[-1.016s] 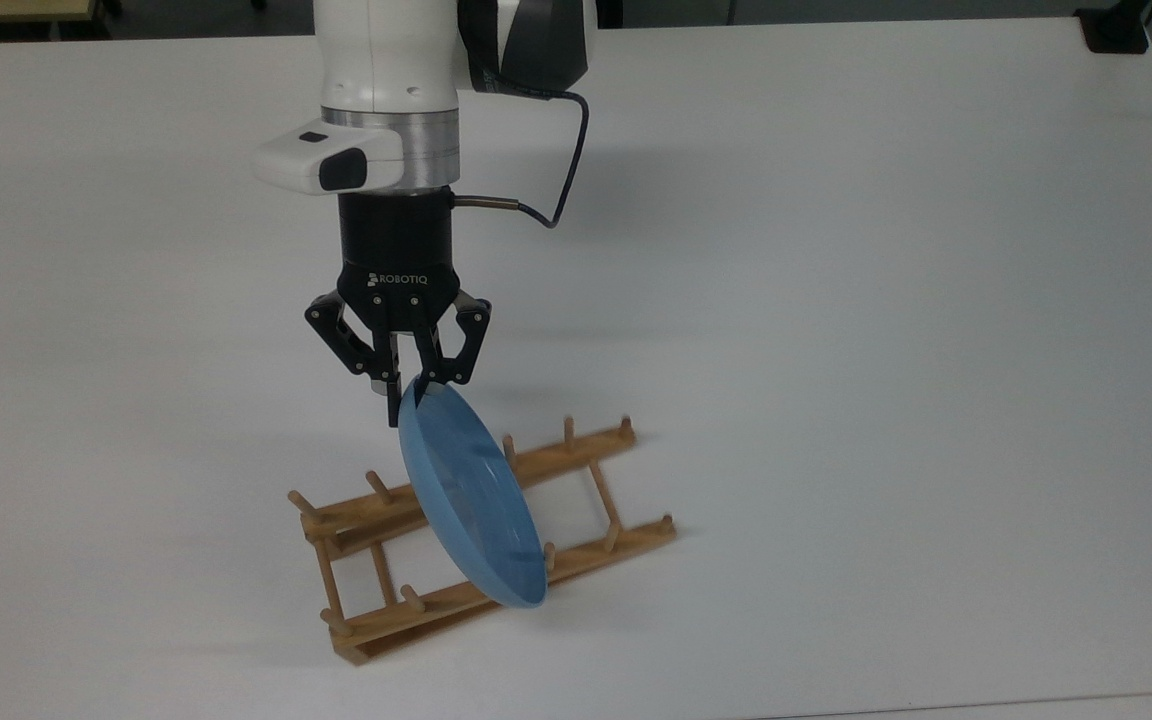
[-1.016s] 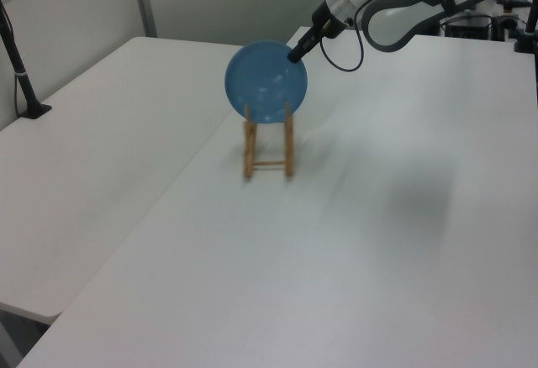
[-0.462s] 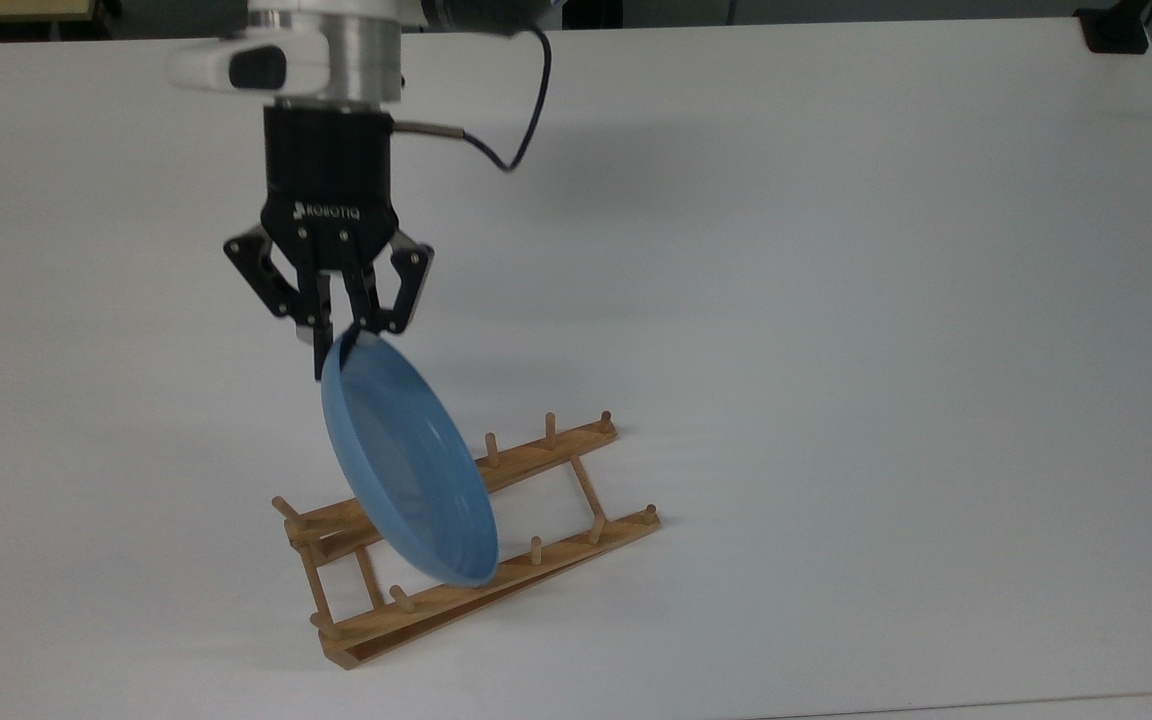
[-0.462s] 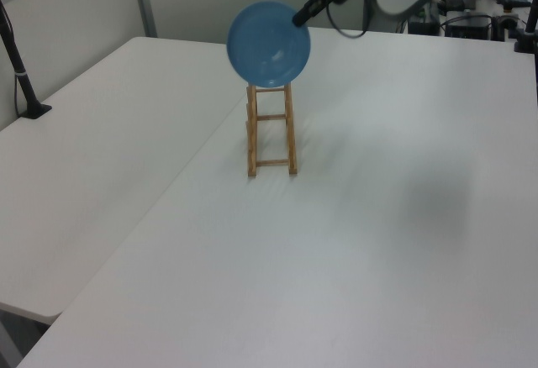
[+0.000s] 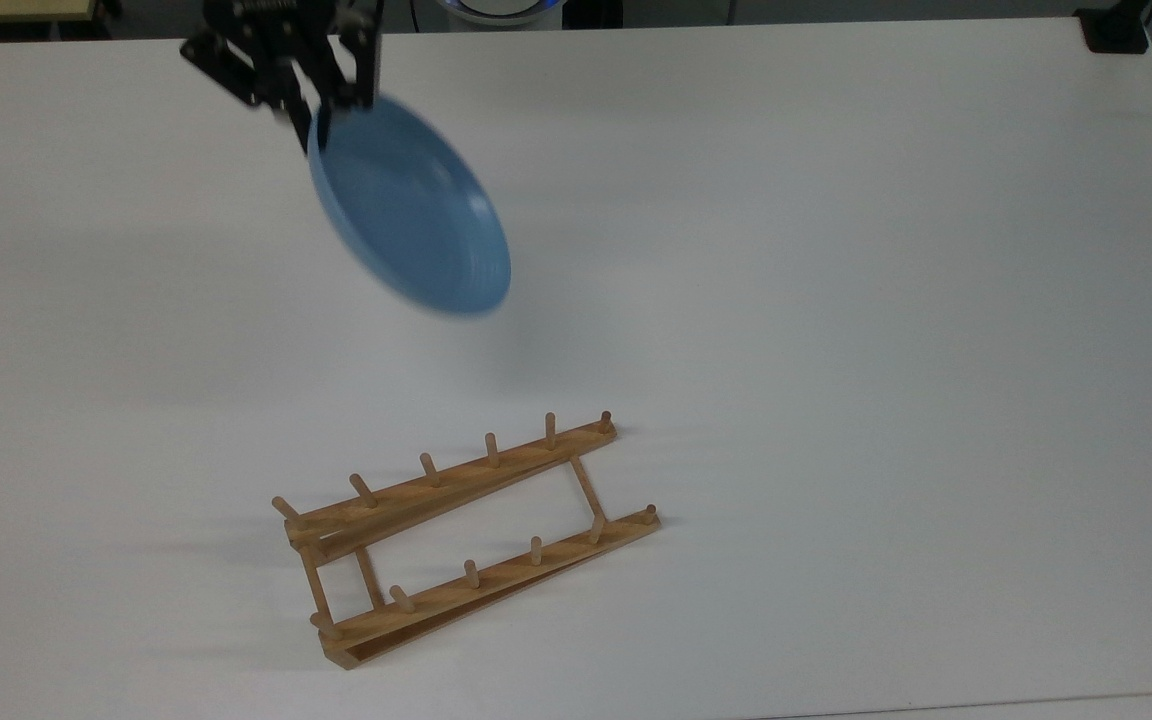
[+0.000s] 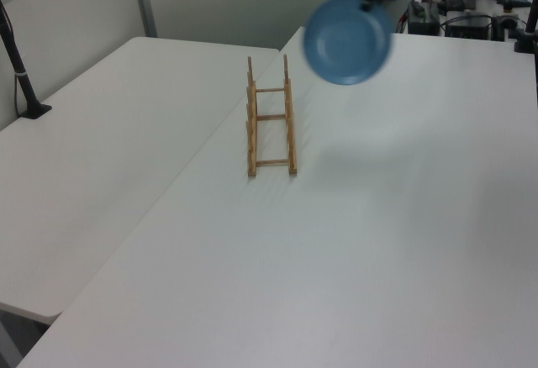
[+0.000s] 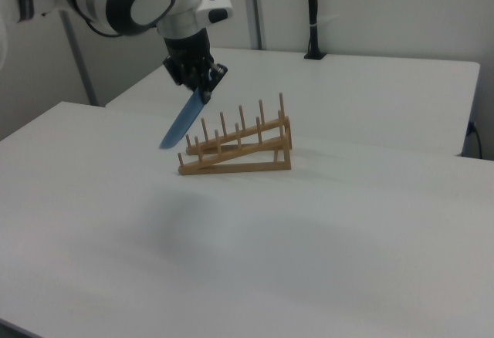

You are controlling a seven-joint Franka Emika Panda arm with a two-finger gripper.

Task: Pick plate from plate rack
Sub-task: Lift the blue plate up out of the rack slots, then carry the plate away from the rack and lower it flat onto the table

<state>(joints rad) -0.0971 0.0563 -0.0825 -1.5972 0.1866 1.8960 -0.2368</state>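
Since half a second ago the gripper [image 5: 321, 110], fingers clenched on the plate [image 5: 408, 208] rim, has lifted it fully clear of the plate rack [image 5: 466, 535], which stands well below the fingers on the surface [image 5: 836, 300]; pick essentially complete.

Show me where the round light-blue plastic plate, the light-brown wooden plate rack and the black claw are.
Round light-blue plastic plate [image 5: 411, 215]: top view, middle of its concave face.
Light-brown wooden plate rack [image 5: 496, 575]: top view, on the nearer rail.
Black claw [image 5: 321, 105]: top view, between the fingertips, at the plate's rim.
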